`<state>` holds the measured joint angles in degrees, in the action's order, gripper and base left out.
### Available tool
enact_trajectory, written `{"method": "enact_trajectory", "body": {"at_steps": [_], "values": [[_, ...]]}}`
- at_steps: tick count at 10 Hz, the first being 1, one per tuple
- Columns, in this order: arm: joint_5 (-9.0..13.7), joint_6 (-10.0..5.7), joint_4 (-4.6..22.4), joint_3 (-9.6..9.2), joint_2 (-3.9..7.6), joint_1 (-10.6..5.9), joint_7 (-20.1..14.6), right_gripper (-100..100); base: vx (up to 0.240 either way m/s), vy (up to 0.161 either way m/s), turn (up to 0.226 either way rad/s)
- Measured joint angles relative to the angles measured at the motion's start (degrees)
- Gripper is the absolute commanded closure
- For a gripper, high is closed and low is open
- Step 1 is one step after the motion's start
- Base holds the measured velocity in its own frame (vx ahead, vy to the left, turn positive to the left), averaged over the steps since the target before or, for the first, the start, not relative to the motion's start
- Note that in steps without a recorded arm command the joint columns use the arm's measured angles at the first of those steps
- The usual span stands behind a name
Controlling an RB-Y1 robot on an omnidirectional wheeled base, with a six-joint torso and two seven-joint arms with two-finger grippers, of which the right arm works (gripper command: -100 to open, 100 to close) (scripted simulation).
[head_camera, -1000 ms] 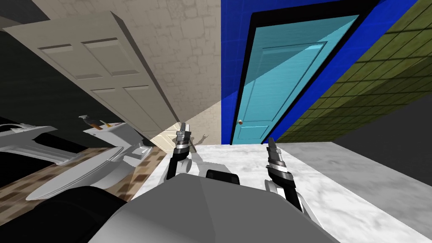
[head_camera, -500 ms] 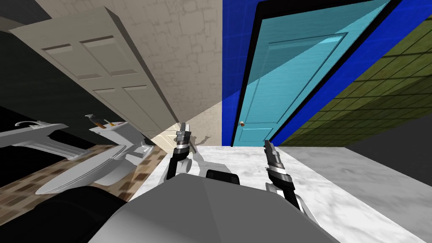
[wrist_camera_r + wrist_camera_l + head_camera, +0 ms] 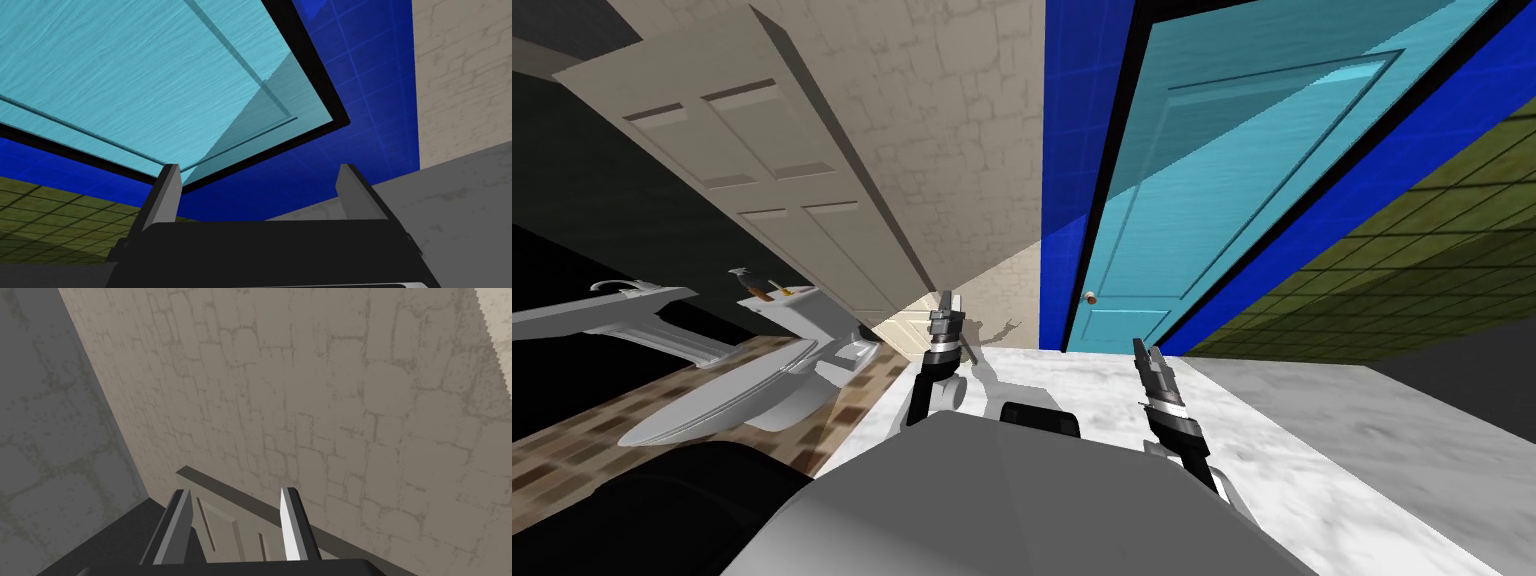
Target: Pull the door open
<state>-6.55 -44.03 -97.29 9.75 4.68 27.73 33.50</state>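
A light blue panelled door (image 3: 1212, 180) stands shut in a black frame set in a blue wall, ahead and slightly right. Its small round knob (image 3: 1090, 297) sits at the door's left edge, low in the head view. My right gripper (image 3: 1146, 358) is held up in front of the door, below and right of the knob, well short of it. The right wrist view looks up at the door's upper part (image 3: 130, 75) between open fingers (image 3: 167, 192) with nothing in them. My left gripper (image 3: 945, 308) is raised to the left, its fingers (image 3: 292, 523) open and empty.
A beige panelled door (image 3: 762, 190) stands open at the left against a stone-patterned wall (image 3: 952, 130). A white toilet (image 3: 762, 370) and a sink (image 3: 612, 310) stand at the left over brown tiles. An olive tiled wall (image 3: 1412, 280) runs along the right. White marbled floor (image 3: 1292, 440) lies ahead.
I have moved closer to the blue door and turned a little, so it looms larger and further right. Both arms keep their pose; the right gripper has edged slightly left.
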Motion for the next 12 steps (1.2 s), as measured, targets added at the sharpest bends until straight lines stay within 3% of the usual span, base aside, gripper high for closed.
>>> {"method": "enact_trajectory", "body": {"at_steps": [12], "values": [[-5.4,-3.04,12.9,2.65,-0.89,-0.82,14.4,-100,0.091,-0.041,0.071]]}}
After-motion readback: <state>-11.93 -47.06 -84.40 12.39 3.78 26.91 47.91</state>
